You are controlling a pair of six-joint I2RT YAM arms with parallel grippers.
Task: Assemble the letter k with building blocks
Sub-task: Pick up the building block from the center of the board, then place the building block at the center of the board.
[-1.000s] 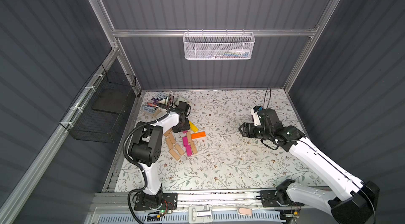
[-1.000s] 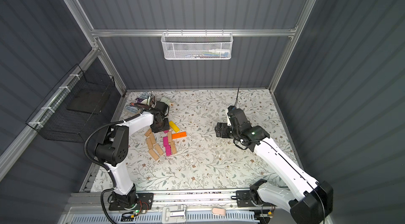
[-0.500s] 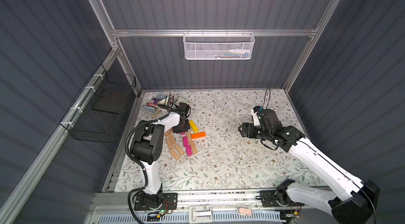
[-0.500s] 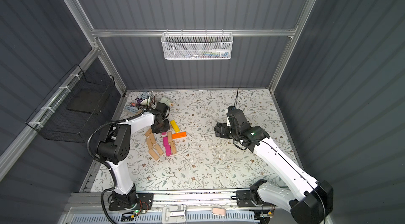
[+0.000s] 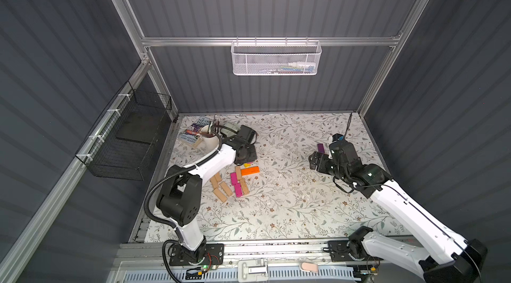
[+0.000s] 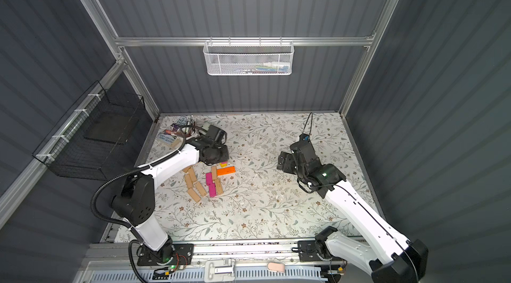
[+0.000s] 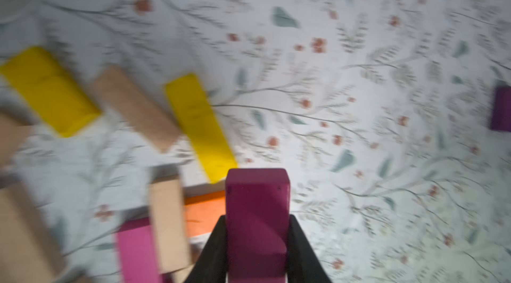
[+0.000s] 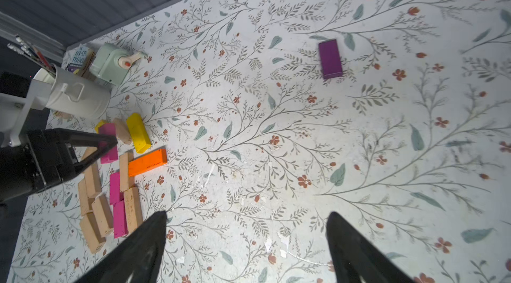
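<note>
Top views both show the floral tabletop (image 5: 276,207) w/ two arms reaching in from the near edge. Far left, on the side wall, hangs a black wire basket (image 5: 130,140). Next comes the tabletop's back-left corner. A book (image 5: 197,126) lies flat there, and a white cup (image 5: 209,142) of brushes stands on it or just beside it, can't tell which. Per the right wrist view, a mint-green crank sharpener (image 8: 110,64) sits close by the cup.

The left gripper (image 7: 257,219) is near the cup, at the far end of the block pile. The left wrist view is blurred apart from the jaws. It shows them clamped on a dark pink block (image 7: 257,193), one jaw on each long side, w/ the block's end poking past the tips. It's clear of the tabletop.

The pile lies under and just in front and left of that gripper:
- two yellow blocks (image 7: 199,124) w/ one of the tan blocks (image 7: 135,107) between them
- an orange block (image 5: 249,171) lying crosswise
- two more pink blocks (image 5: 234,178), approx end to end
- the other tan blocks packed alongside, several touching

Centre back, a white mesh basket (image 5: 276,59) hangs off the rail.

Well apart to the right, a lone purple block (image 8: 330,59) lies flat, near the right gripper (image 8: 247,213) but not touching it. That gripper's jaws are spread wide over the tabletop — only floral print shows between them.
</note>
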